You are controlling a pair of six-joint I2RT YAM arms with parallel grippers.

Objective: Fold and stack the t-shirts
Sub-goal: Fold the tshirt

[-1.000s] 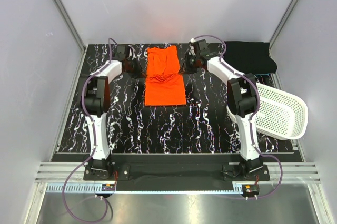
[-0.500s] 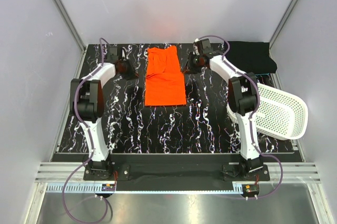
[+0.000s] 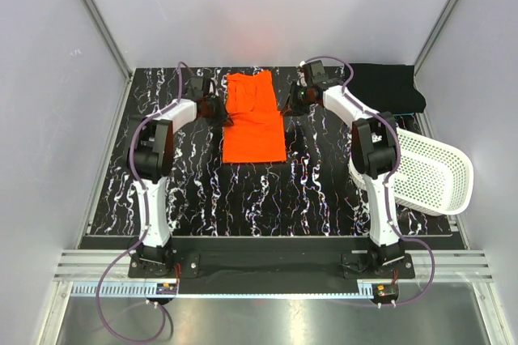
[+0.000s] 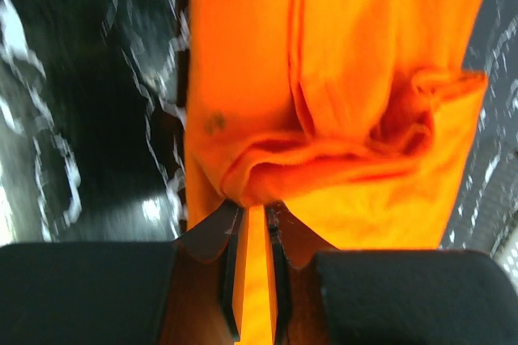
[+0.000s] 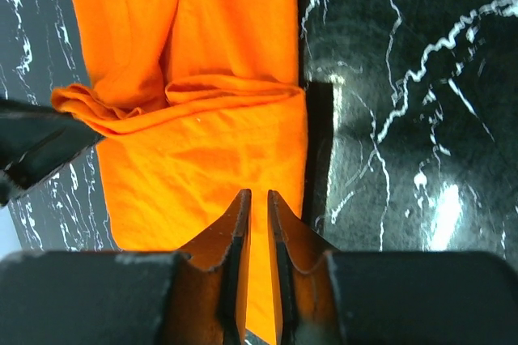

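Note:
The orange t-shirt (image 3: 253,117) lies folded into a long narrow strip at the back middle of the table, with a rumpled cross fold (image 4: 324,163) about halfway along it. My left gripper (image 3: 222,112) is at the strip's left edge. Its jaws stand a narrow gap apart and its tips (image 4: 252,206) touch the end of that fold. My right gripper (image 3: 289,105) hovers over the strip's right edge (image 5: 283,159), jaws (image 5: 258,193) slightly apart with nothing between them. The black t-shirt (image 3: 387,87) lies at the back right corner.
A white perforated basket (image 3: 429,171) stands upright at the table's right edge, beside the right arm. The black marbled table (image 3: 243,199) stretches in front of the orange strip. Grey walls stand close on both sides.
Both grippers came away from the orange shirt's folded-over part, which now lies flatter. The left arm swung out to the left and came back to the shirt's left edge. The right gripper barely moved.

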